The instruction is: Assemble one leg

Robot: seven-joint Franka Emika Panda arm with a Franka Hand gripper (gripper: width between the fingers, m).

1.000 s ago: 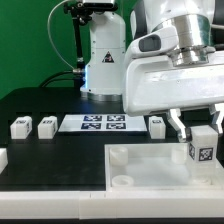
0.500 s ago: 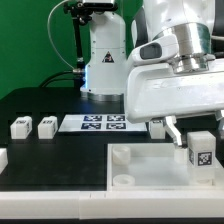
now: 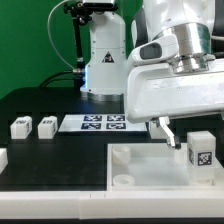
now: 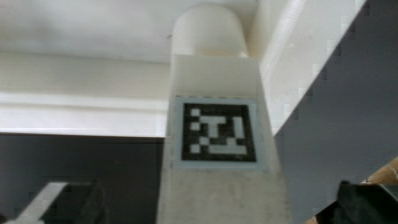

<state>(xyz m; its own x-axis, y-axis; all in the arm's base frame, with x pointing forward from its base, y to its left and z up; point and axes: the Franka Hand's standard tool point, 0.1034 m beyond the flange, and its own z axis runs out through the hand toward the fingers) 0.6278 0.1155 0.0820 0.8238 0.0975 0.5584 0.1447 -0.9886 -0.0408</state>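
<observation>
A white leg [image 3: 201,152] with a black-and-white tag stands upright at the near right corner of the white tabletop [image 3: 140,170]. My gripper [image 3: 197,136] is open just above and around the leg. One finger [image 3: 167,131] stands clear of it toward the exterior view's left; the other is out of frame. In the wrist view the leg [image 4: 221,130] runs between the dark fingers [image 4: 54,203] of my gripper [image 4: 210,207], with a gap on each side. The tabletop [image 4: 89,70] lies beyond it.
Two loose legs [image 3: 19,127] [image 3: 46,126] lie on the black table at the exterior view's left. Another leg [image 3: 2,157] shows at the left edge. The marker board [image 3: 104,123] lies behind the tabletop. The robot base [image 3: 103,60] stands at the back.
The visible finger has moved toward the exterior view's left, away from the leg, so the jaws have opened. The leg stays upright in the tabletop.
</observation>
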